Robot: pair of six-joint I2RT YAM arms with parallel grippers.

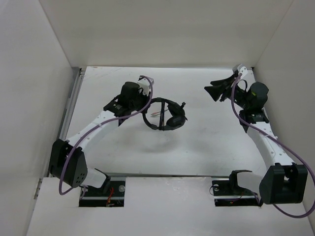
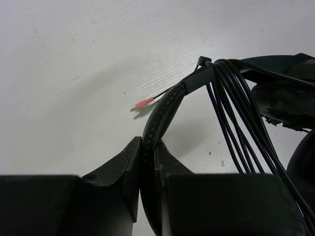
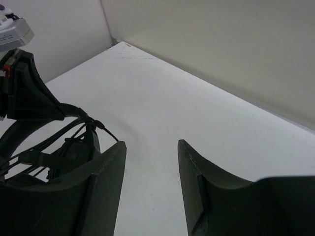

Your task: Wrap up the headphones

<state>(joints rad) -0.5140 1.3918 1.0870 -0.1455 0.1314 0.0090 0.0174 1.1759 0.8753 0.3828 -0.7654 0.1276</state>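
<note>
The black headphones (image 1: 166,116) are held up above the table's middle, earcups to the right. My left gripper (image 1: 146,111) is shut on the thin headband (image 2: 167,105), seen clamped between the fingers in the left wrist view (image 2: 147,147). The thin black cable (image 2: 235,105) is looped several times around the headband. Its red and green plugs (image 2: 143,107) hang in the air beyond the band. An earcup (image 2: 288,96) shows at the right. My right gripper (image 1: 217,89) is open and empty at the far right, well apart from the headphones; its fingers stand wide apart in the right wrist view (image 3: 150,145), with the headphones (image 3: 59,150) at the left.
White walls (image 1: 44,73) enclose the table on the left, back and right. Purple arm cables (image 1: 147,98) hang along both arms. The left arm's black gripper body (image 3: 22,93) shows at the far left of the right wrist view.
</note>
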